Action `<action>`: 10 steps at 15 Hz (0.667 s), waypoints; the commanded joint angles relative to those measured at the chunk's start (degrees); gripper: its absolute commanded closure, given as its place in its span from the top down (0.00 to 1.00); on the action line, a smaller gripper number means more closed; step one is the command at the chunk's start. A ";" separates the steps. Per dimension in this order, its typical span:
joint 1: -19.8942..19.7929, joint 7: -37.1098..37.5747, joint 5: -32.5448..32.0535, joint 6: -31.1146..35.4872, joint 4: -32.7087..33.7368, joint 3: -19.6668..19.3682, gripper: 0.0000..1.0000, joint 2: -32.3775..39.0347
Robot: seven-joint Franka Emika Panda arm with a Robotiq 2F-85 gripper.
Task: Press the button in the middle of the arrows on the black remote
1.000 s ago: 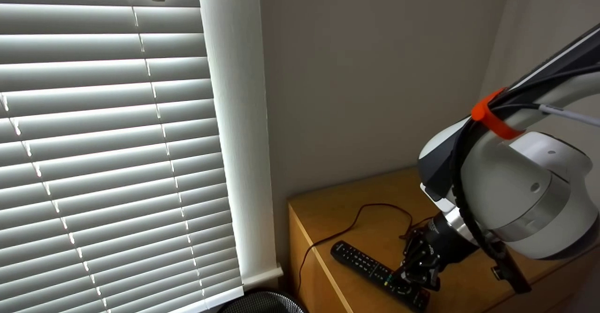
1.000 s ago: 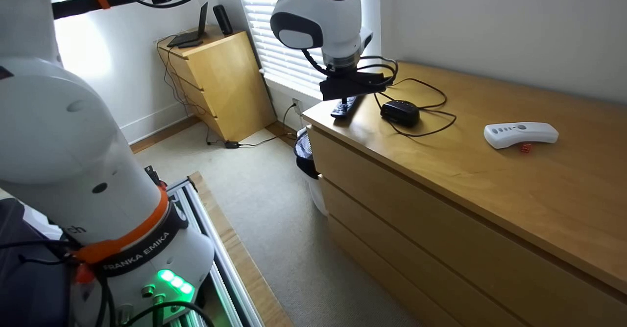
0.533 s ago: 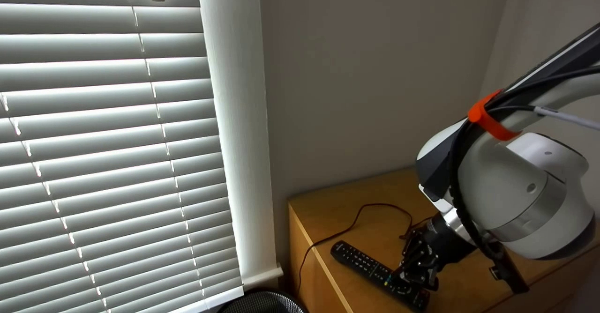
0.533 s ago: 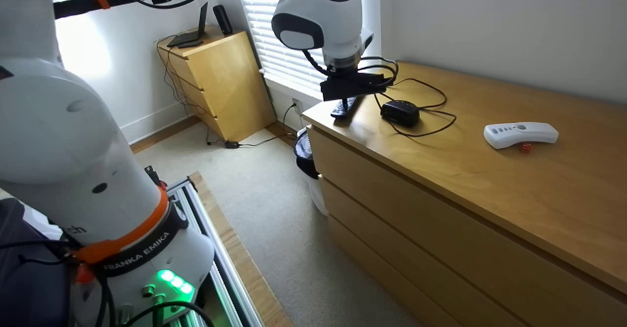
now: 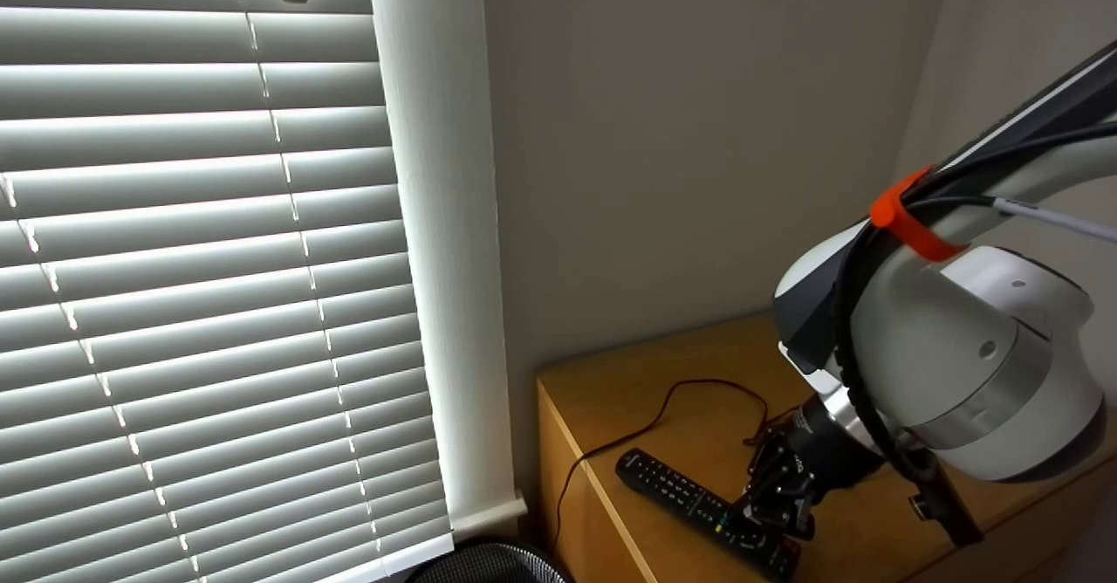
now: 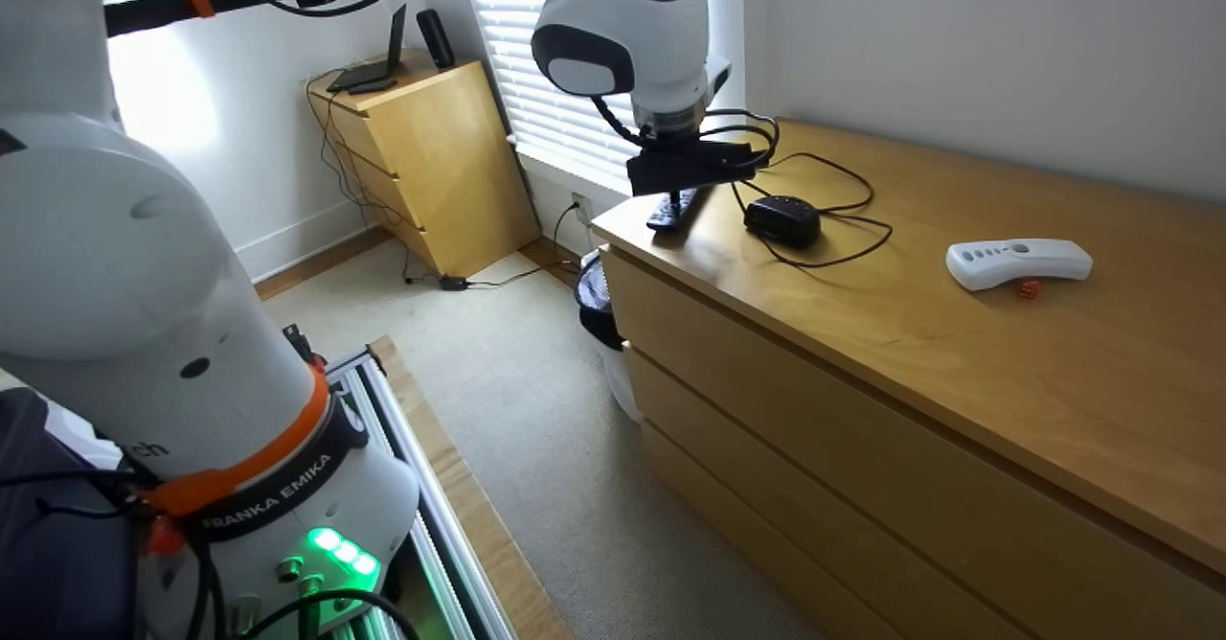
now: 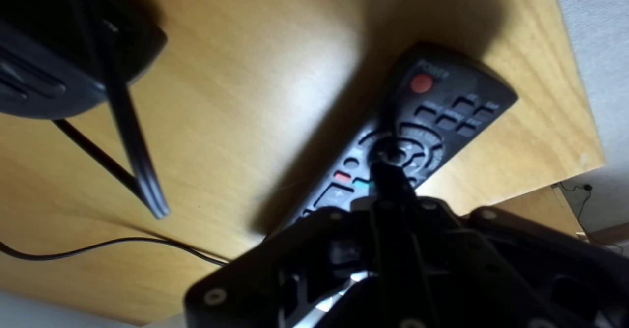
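Observation:
The black remote (image 5: 668, 483) lies flat on the wooden dresser top; it also shows in the wrist view (image 7: 444, 90) and partly in an exterior view (image 6: 663, 218). Its round arrow ring has a small middle button (image 7: 399, 156), partly in dark shadow. My gripper (image 7: 389, 172) is shut with its fingers together and nothing between them. Its tips point down at the near side of the middle button. In both exterior views the gripper (image 5: 739, 511) (image 6: 674, 203) is over the remote. I cannot tell whether the tips touch it.
A black corded device (image 6: 783, 221) sits beside the remote, its cable (image 6: 843, 257) looping over the dresser top (image 6: 919, 333). A white device (image 6: 1020, 262) and a small red die (image 6: 1028, 289) lie further along. The remote is near the dresser's edge, with a wastebasket (image 6: 596, 300) below.
The arm has shifted very slightly to the left in an exterior view. The gripper stays shut over the remote, and the remote has not moved.

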 commanded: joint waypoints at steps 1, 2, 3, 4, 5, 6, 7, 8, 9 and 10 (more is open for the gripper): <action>0.47 2.02 -1.57 0.39 -0.59 -0.38 0.00 -0.23; 0.49 2.12 -1.65 0.44 -0.60 -0.38 0.00 -0.27; 0.52 2.36 -1.82 0.45 -0.64 -0.39 0.00 -0.32; 0.57 2.64 -2.00 0.48 -0.71 -0.41 0.00 -0.43; 0.61 2.88 -2.19 0.51 -0.76 -0.43 0.00 -0.50; 0.69 3.30 -2.55 0.56 -0.87 -0.49 0.00 -0.59; 0.71 3.48 -2.76 0.56 -0.91 -0.50 0.00 -0.66; 0.73 3.79 -3.08 0.56 -0.96 -0.50 0.00 -0.76; 0.75 4.29 -3.53 0.55 -1.01 -0.52 0.00 -0.85; 0.77 4.59 -3.88 0.61 -1.05 -0.54 0.00 -0.93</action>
